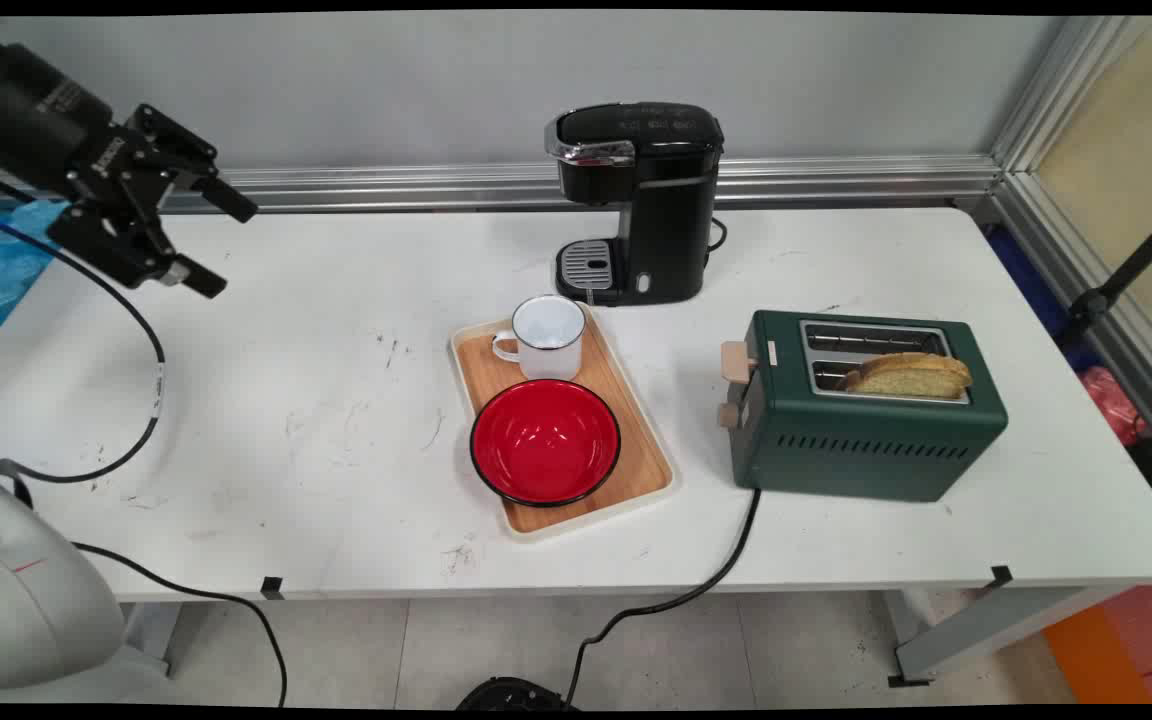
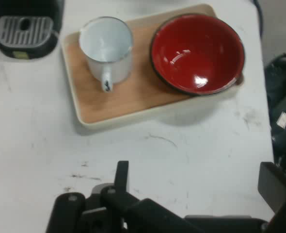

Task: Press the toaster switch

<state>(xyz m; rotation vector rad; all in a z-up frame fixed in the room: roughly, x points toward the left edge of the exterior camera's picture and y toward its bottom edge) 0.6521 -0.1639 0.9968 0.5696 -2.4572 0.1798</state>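
Observation:
My black gripper [image 1: 226, 245] hangs open and empty above the table's far left, well away from everything. A wooden tray with a cream rim [image 1: 636, 425] [image 2: 109, 109] lies in the middle of the table. On it stand a white enamel mug [image 1: 546, 337] [image 2: 106, 48] with its handle towards the gripper's side, and a red bowl with a black rim [image 1: 545, 441] [image 2: 197, 52]. Both look empty. In the hand view the tray lies ahead of the fingers [image 2: 275, 187], across bare table.
A black coffee machine [image 1: 641, 200] [image 2: 24, 24] stands behind the tray. A green toaster [image 1: 861, 420] with a slice of bread [image 1: 908, 375] in its near slot sits to the right, its cord running over the front edge. A black cable hangs from the arm at left.

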